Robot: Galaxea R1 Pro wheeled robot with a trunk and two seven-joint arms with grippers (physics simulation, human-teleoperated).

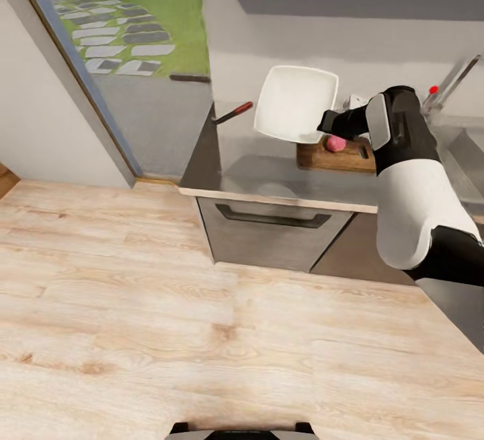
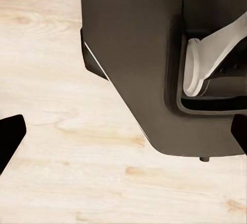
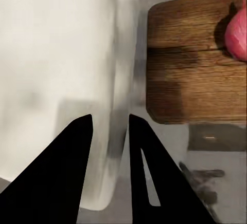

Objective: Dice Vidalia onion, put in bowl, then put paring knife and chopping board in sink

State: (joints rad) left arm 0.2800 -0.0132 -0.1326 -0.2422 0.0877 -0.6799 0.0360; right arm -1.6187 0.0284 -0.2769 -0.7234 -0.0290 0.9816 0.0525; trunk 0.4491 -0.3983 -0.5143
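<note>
No text, label, brand, number or sign can be read in any of the 3 views.
</note>
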